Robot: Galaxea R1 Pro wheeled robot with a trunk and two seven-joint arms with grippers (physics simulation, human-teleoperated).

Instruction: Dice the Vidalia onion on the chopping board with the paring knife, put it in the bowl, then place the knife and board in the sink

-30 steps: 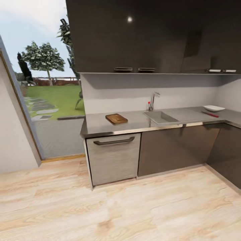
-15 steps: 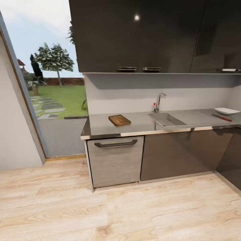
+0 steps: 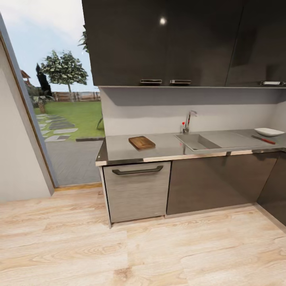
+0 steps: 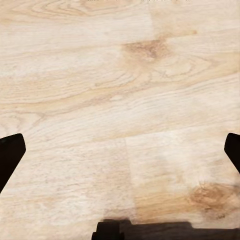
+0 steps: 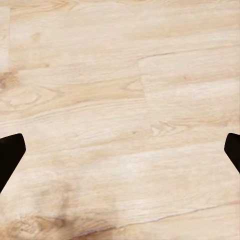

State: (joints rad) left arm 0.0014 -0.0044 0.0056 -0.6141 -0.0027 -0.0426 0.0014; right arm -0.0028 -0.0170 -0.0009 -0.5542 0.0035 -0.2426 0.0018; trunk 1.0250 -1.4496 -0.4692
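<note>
Pale wood-plank floor [image 3: 119,246] occupies the foreground. Above it, seen from each wrist camera, the left gripper [image 4: 120,150] and right gripper [image 5: 120,150] hang with fingers spread wide, released, nothing between them. Beyond the floor stand glossy black cabinets [image 3: 210,184] and a grey drawer front [image 3: 137,190]. On the countertop [image 3: 119,149] the chopping board [image 3: 142,142] lies flat, well apart from the sink [image 3: 196,142] with its chrome tap [image 3: 188,121]. Farther along, the paring knife [image 3: 263,139] lies just beside the white bowl [image 3: 269,131]. Vidalia onion: cannot be made out in the basin. At far left, a glass door [image 3: 59,119] looks onto a lawn.
</note>
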